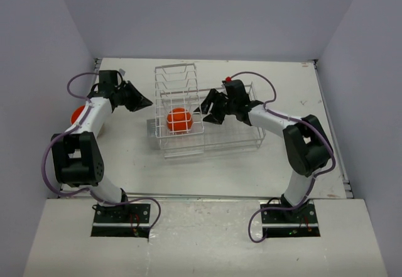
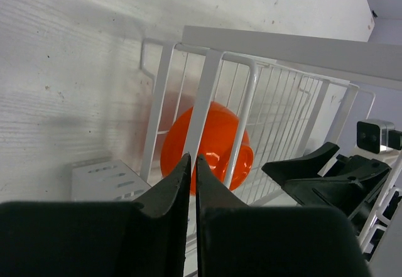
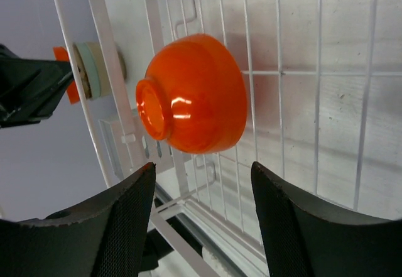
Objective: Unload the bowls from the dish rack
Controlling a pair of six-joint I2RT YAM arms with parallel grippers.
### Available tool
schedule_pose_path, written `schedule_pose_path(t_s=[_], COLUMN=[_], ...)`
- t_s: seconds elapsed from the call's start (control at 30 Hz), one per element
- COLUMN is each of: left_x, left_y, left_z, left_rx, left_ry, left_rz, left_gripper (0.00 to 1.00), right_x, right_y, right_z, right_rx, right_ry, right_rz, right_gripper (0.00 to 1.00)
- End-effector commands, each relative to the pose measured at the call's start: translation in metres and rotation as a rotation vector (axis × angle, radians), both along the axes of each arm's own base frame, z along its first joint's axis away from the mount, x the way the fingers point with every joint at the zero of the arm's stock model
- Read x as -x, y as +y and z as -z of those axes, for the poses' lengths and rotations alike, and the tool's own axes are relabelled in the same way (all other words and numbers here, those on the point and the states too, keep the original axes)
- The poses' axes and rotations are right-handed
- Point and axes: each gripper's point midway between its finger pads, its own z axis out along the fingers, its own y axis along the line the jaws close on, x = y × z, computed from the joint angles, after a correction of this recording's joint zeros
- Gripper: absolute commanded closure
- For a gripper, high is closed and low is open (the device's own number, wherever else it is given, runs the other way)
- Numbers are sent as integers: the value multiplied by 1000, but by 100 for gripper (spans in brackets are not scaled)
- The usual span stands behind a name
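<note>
One orange bowl [image 1: 179, 120] lies tilted on its side in the left end of the white wire dish rack [image 1: 217, 140]. My right gripper [image 1: 209, 112] is open inside the rack, just right of the bowl. In the right wrist view the bowl [image 3: 195, 95] sits a little beyond my open fingers [image 3: 119, 220], untouched. My left gripper [image 1: 146, 101] is shut and empty, outside the rack's left wall. In its view the bowl [image 2: 217, 142] shows behind the rack wires [image 2: 207, 95]. A stack of orange, pale green and cream bowls [image 3: 88, 70] stands outside the rack at the left.
The stacked bowls show as an orange patch [image 1: 76, 114] half hidden behind my left arm near the left wall. A grey tray lip [image 1: 152, 128] sticks out under the rack's left end. The tall plate slots [image 1: 176, 79] rise at the rack's far left.
</note>
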Motion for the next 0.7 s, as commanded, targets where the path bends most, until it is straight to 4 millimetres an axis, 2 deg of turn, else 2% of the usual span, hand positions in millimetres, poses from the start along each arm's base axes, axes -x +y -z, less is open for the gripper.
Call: schedule_pose_path(t_s=[0.0, 0.07, 0.17, 0.23, 0.27, 0.3, 0.43, 0.6, 0.67], left_x=[-6, -6, -3, -1, -1, -1, -1, -4, -4], left_y=[-2, -5, -7, -6, -6, -7, -7, -8, -9], left_z=[-15, -17, -18, -17, -16, -18, -20, -28, -28], left_rx=[28, 43, 50, 53, 53, 58, 64, 74, 79], left_ry=[-42, -57, -51, -49, -53, -59, -64, -83, -78], left_rz=[18, 20, 27, 22, 21, 21, 16, 16, 21], left_gripper=[95, 89, 74, 65, 62, 54, 49, 48, 48], right_x=[21, 26, 30, 32, 33, 32, 27, 24, 19], right_y=[14, 18, 29, 32, 32, 35, 37, 47, 50], right_z=[-29, -29, -38, -29, -28, -32, -20, -1, 5], right_rx=[-86, -128, -186, -204, -209, -233, -230, -195, -160], right_ry=[-8, 2, -1, 43, 43, 31, 47, 76, 60], right_rz=[-144, -167, -198, -201, -208, -210, -193, -190, -185], right_gripper=[36, 35, 30, 25, 22, 17, 12, 6, 1])
